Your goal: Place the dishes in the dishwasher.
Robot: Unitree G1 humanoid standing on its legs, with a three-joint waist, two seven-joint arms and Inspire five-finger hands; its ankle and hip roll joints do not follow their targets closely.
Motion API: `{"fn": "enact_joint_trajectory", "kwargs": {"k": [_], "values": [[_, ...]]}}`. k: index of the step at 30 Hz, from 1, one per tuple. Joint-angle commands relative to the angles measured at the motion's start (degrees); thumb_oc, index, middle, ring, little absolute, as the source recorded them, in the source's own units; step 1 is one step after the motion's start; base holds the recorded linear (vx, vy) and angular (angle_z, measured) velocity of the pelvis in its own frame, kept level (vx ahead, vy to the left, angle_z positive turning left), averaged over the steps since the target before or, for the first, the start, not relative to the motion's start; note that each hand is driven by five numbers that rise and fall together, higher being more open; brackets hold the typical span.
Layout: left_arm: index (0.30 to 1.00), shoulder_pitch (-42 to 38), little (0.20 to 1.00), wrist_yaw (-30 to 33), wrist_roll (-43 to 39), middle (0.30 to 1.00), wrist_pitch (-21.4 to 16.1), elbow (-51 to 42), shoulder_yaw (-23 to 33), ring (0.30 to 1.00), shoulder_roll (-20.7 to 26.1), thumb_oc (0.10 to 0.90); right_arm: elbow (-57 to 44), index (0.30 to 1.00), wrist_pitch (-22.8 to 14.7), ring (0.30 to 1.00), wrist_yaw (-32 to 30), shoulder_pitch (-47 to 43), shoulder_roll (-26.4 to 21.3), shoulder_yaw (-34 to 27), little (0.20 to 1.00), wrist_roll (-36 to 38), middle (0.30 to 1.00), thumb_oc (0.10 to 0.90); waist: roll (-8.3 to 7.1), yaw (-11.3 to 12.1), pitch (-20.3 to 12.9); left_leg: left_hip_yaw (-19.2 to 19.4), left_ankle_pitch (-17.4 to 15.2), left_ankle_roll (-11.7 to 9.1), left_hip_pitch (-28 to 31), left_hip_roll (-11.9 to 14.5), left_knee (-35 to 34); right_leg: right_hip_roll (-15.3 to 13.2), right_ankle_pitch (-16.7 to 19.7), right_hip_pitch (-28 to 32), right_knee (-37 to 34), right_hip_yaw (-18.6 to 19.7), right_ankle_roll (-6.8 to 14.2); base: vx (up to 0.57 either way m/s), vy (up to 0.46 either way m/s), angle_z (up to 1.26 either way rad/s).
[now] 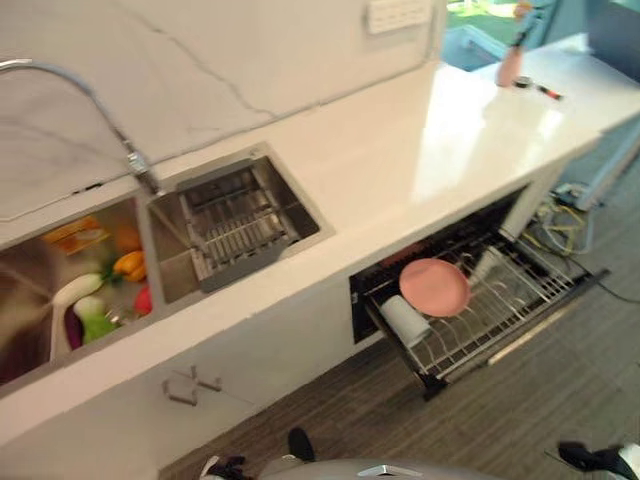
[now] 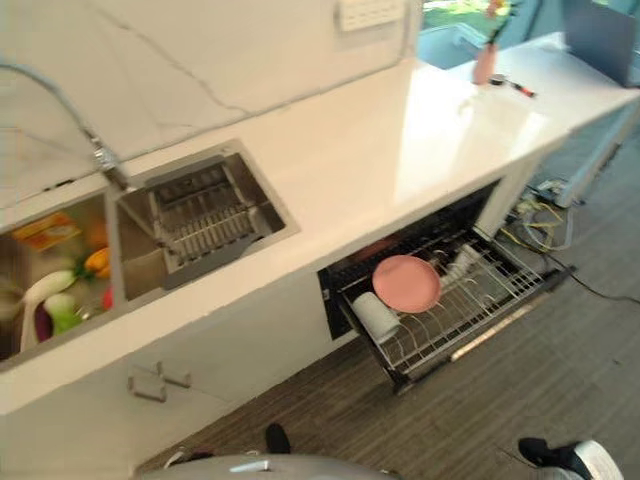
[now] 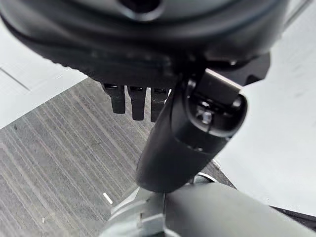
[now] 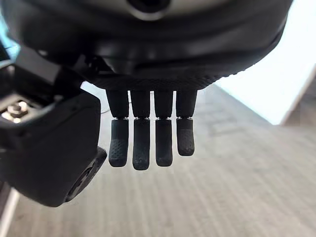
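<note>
Hanging nearest the camera, over grey plank floor point(image 4: 237, 197): right hand point(image 4: 148, 74), fingers point(image 4: 141, 143) straight and relaxed, holding nothing. Hanging likewise in its own wrist view, left hand point(image 3: 148, 44), fingers point(image 3: 137, 103) extended and empty, thumb point(image 3: 190, 138) standing out beside them.

Standing pulled out below the white surface point(image 1: 400, 160): dishwasher rack point(image 1: 500, 310), a wire basket. Leaning upright inside it, a pink plate point(image 1: 434, 286); lying on its side just beside the plate, toward the rack's near left corner, a white cup point(image 1: 405, 320). Sitting at the back of the rack, a pale item too blurred for telling what.

Set into the surface, a double sink point(image 1: 150, 260) with a tap point(image 1: 90, 100) arching over it. Resting in the right basin, a metal draining basket point(image 1: 235, 225). Lying in the left basin, a jumble of green, orange, red and white things point(image 1: 100, 290), too blurred for naming.

Standing at the far end of the surface, a pink bottle point(image 1: 510, 62).
</note>
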Motion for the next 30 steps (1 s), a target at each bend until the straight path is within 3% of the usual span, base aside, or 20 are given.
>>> {"fn": "enact_joint_trajectory", "kwargs": {"k": [1,9,10,13,16,17,18,20,21,23,30], "values": [[0.9,-3.6,0.9,-0.1,0.7,0.9,-1.2,1.8,-1.6,0.9,-2.2,0.8,0.8,0.3,-0.1,0.3,0.3,-5.7,-3.7,1.6,0.3,-1.3,0.3,0.4,0.68,2.5,1.4,-0.3,-3.6,-4.5,1.7,3.0,0.2,-0.7,-2.4,1.9,0.6,0.1,2.4,0.0,0.026,0.31],[0.9,-3.1,0.9,-0.5,0.5,0.9,-1.6,1.9,-3.7,0.9,-2.9,0.8,-2.7,0.3,-0.3,0.3,3.4,-11.7,1.5,12.5,0.3,-9.4,0.3,0.4,0.86,5.9,1.2,-3.9,-3.4,-4.0,0.2,1.2,0.2,-0.9,-2.7,3.9,0.6,-4.3,1.9,0.01,0.03,0.36],[0.9,-2.9,0.9,-0.7,0.3,0.9,-1.7,1.9,-4.4,0.9,-3.1,0.8,-4.3,0.3,-0.4,0.3,4.6,-13.8,2.3,16.2,0.3,-13.0,0.3,0.4,0.54,7.3,1.0,-4.8,-3.4,-3.7,-0.1,0.6,0.2,-0.9,-2.8,4.4,0.6,-5.5,2.0,0.03,0.043,0.65],[0.9,-2.6,0.9,-0.7,-0.2,0.9,-1.9,1.9,-4.5,0.9,-3.0,0.8,-6.3,0.3,-0.8,0.3,5.4,-15.7,2.7,19.4,0.3,-16.0,0.3,0.4,0.16,8.4,0.9,-5.5,-3.4,-3.6,-0.4,0.2,0.2,-1.0,-2.7,4.7,0.6,-6.6,2.1,0.02,0.024,0.31],[0.9,-1.7,0.9,-0.9,-1.0,0.9,-2.1,1.9,-4.5,0.9,-2.5,0.8,-13.2,0.3,-1.2,0.3,6.2,-21.0,1.7,25.9,0.3,-22.6,0.3,0.4,-1.1,10.8,0.6,-6.6,-3.4,-3.2,-1.4,-0.6,0.2,-1.2,-2.7,4.9,0.8,-8.1,2.2,0.04,0.034,0.24],[0.9,-1.8,0.9,-0.9,-1.0,0.9,-2.1,1.9,-4.4,0.9,-2.5,0.8,-13.3,0.3,-1.1,0.3,6.3,-21.1,1.6,25.9,0.3,-22.6,0.3,0.4,-1.08,10.7,0.6,-6.6,-3.4,-3.2,-1.5,-0.6,0.2,-1.3,-2.7,4.9,0.8,-8.1,2.2,0.04,0.028,0.36],[0.9,-1.2,0.9,-1.2,-0.9,0.9,-2.2,2.0,-4.2,0.9,-2.2,0.8,-16.7,0.3,-1.4,0.3,6.8,-24.6,0.0,29.8,0.3,-27.8,0.3,0.4,-1.81,11.8,0.6,-7.0,-3.4,-3.1,-1.8,-1.0,0.2,-1.4,-2.6,5.0,1.0,-8.7,2.3,0.03,0.016,0.34],[0.9,-0.8,0.9,-1.4,-0.8,0.9,-2.4,2.1,-4.4,0.9,-1.9,0.8,-18.2,0.3,-1.5,0.3,6.8,-26.7,-0.9,31.8,0.3,-30.4,0.3,0.4,-2.23,12.4,0.5,-7.1,-3.5,-3.0,-1.9,-1.1,0.2,-1.4,-2.5,5.1,1.1,-8.9,2.4,0.04,0.028,0.34],[0.9,0.0,0.9,-1.8,-1.0,0.9,-2.5,2.2,-3.8,0.9,-1.4,0.8,-22.0,0.3,-1.7,0.3,7.4,-31.9,-3.1,36.3,0.3,-35.7,0.3,0.4,-3.06,13.4,0.5,-7.2,-3.7,-2.9,-2.2,-1.2,0.2,-1.7,-2.5,4.9,1.6,-9.2,2.5,0.05,0.046,0.24],[0.9,0.5,0.9,-2.0,-1.4,0.9,-2.5,2.2,-3.2,0.9,-1.0,0.8,-24.9,0.3,-2.0,0.3,7.8,-36.1,-4.3,39.8,0.3,-39.8,0.3,0.4,-3.66,13.8,0.5,-7.0,-3.8,-2.8,-2.5,-1.3,0.2,-1.9,-2.6,4.7,2.2,-9.1,2.6,0.05,0.043,0.05],[0.9,0.5,0.9,-2.2,-2.7,0.9,-2.4,2.3,-1.8,0.9,-0.8,0.8,-26.9,0.3,-1.7,0.3,8.3,-42.9,-4.8,44.2,0.3,-44.0,0.3,0.4,-5.0,14.7,0.8,-6.9,-4.1,-2.6,-3.1,-1.3,0.2,-2.6,-2.9,4.2,3.9,-9.2,2.8,0.03,0.015,-0.02]]}}
